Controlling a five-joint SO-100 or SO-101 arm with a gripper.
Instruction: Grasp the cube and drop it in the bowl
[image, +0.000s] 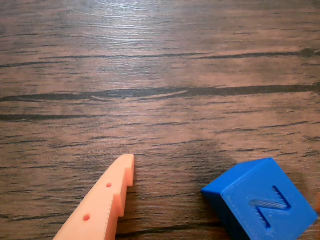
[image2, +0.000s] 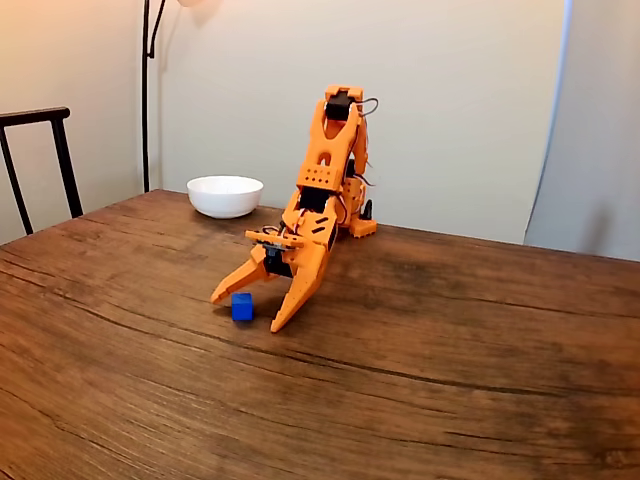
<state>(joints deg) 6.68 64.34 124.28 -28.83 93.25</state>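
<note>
The bright-blue cube sits on the wooden table, between the two spread fingers of my orange gripper, which is lowered to the tabletop and open. In the wrist view the cube lies at the lower right, tilted toward the camera, with an engraved Z on one face. One orange finger rests to its left with a gap of bare wood between them. The white bowl stands at the back left of the table, well behind the gripper.
The arm's base stands behind the gripper, to the right of the bowl. A dark chair and a lamp pole are at the far left beyond the table edge. A pale wall is behind.
</note>
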